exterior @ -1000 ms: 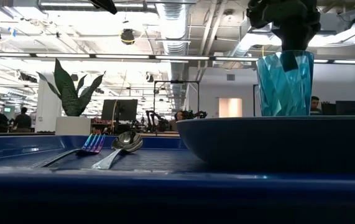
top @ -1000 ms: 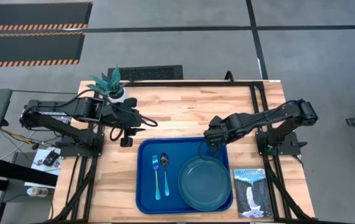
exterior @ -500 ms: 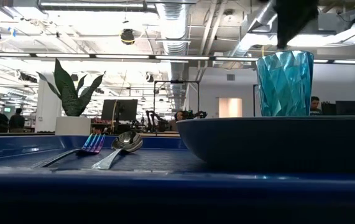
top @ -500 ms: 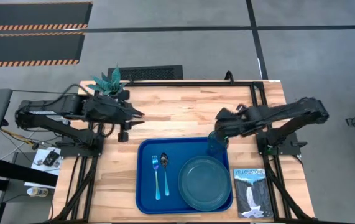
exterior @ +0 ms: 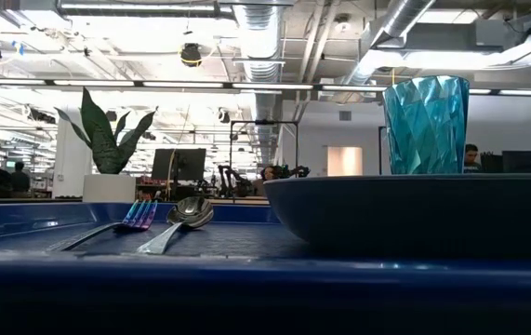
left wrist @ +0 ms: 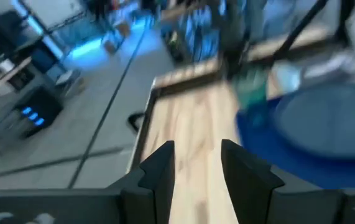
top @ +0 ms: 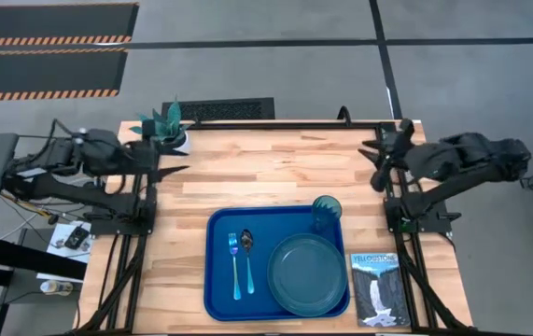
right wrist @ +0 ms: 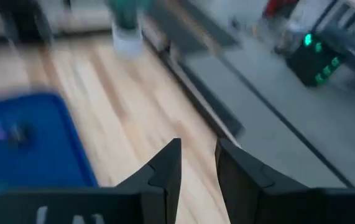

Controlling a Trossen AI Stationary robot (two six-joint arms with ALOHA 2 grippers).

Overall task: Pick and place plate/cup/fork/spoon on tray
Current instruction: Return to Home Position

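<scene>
High view: the wooden tabletop [top: 275, 173] carries the blue tray [top: 221, 280]. On the tray lie the teal plate [top: 307, 273], the cup [top: 326, 214] touching the plate's far rim, then the fork [top: 234, 268] and spoon [top: 248, 259] side by side. Both end effectors, left [top: 180, 170] and right [top: 376, 164], hang released, gripping nothing, at opposite tabletop edges.

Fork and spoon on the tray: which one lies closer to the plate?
The spoon, with its dark oval bowl; the fork lies on its far side from the plate.

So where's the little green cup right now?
In the high view the cup stands on the blue tray, at its far right corner, just behind the plate.
</scene>
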